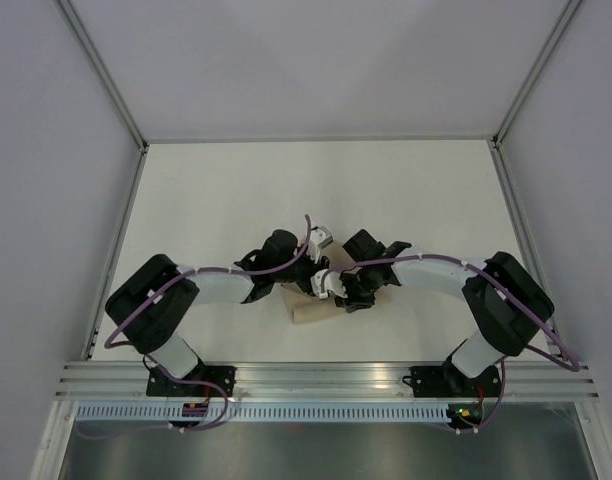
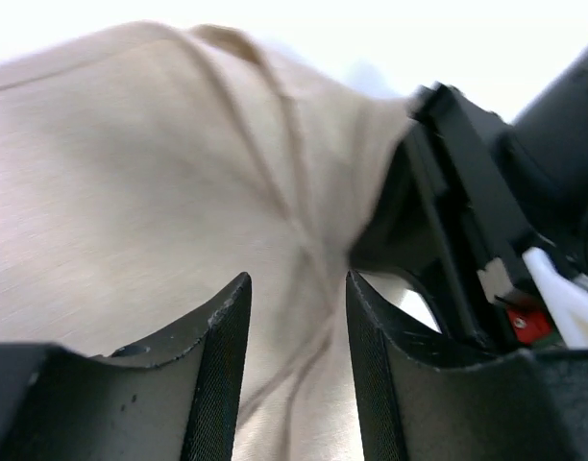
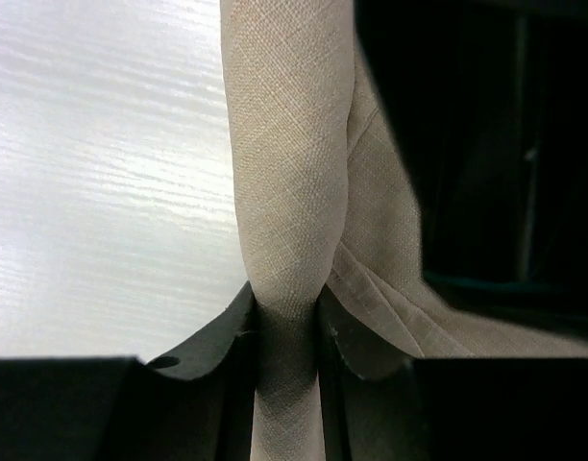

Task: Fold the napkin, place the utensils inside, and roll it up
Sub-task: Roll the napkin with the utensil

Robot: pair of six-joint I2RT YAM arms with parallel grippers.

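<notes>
While the right jaws are clenched on a raised ridge of the napkin (image 3: pixel 289 192), the left jaws stand released. There is a plain gap between their fingers (image 2: pixel 222 346), and the cloth lies beyond them rather than caught in them. From above, the napkin shows as a short beige bundle just beyond the rail (image 1: pixel 326 375) at the near edge of the counter (image 1: pixel 316 190). It sits about halfway along the rail, mostly hidden under the two wrists that meet over it. No fork shows in any view; whether it sits inside the cloth I cannot tell.

Rolling looks to be at an early stage, and the step in hand seems to be starting the roll. To do it well, I judge the right jaws should hold their pinch firm while the left jaws take a fresh bite close beside it, so the layers do not spring loose. Both should then turn the same way and pull little along the roll. Otherwise the cloth may skew, and a loose fold — one shows beside the pinched ridge — may slip out.

Room is the tight matter. Both wrists crowd over the bundle, so any turn risks a knock between them. Rolling toward the rail leaves little margin, since the bundle lies near it. Away from the rail the counter lies wide and bare — the safer way to travel.
</notes>
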